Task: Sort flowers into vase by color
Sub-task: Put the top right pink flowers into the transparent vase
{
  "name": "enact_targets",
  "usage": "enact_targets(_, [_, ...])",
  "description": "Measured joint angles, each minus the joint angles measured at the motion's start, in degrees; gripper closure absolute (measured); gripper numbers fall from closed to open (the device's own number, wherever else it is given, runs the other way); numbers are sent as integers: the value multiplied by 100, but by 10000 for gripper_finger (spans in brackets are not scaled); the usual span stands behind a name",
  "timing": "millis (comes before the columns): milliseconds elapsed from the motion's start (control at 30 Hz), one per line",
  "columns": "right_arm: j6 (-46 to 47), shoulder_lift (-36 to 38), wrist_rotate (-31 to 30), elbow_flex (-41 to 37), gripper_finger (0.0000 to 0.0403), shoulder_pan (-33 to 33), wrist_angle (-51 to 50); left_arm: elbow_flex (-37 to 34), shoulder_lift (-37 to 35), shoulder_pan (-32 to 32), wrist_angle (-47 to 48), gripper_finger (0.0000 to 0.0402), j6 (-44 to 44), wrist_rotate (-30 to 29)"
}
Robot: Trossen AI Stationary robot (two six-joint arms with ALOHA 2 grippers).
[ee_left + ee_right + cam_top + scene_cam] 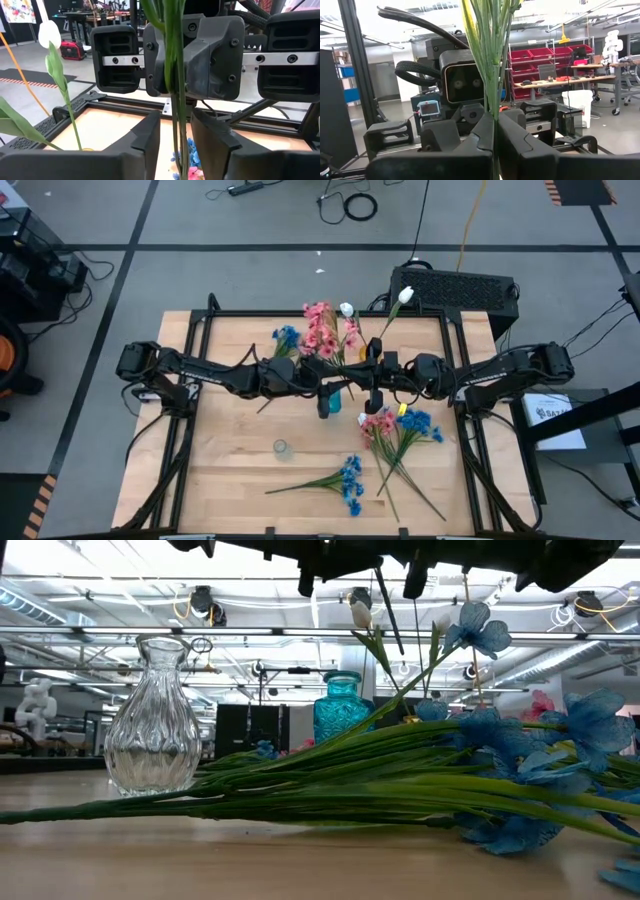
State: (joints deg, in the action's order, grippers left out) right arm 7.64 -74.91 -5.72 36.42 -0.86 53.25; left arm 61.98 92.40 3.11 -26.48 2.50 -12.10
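Your two arms meet over the table's far middle for what looks like a handover. The right gripper (495,137) is clamped shut on a bunch of green stems (492,60), holding them upright so the other arm can reach them. Your left gripper (175,137) faces it with those stems running between its fingers (146,135); a gap shows on either side, so it isn't gripping yet.

Pink flowers top that bunch. The loose flowers lie near you: a blue spray (350,478) and a mixed pink-and-blue bunch (395,425) to its right. The clear glass vase (152,715) and teal vase (342,705) stand apart, presumably one per color.
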Motion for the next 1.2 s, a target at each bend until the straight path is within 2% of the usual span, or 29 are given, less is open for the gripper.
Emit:
enact_targets(933, [-29, 0, 2, -7, 401, 0, -145, 0, -236, 0, 431, 394, -33, 8])
enact_targets(1033, [-64, 0, 2, -7, 385, 0, -151, 0, -236, 0, 438, 396, -33, 7])
enact_targets(1200, [-119, 5, -4, -7, 331, 2, -242, 0, -236, 0, 495, 397, -33, 8])
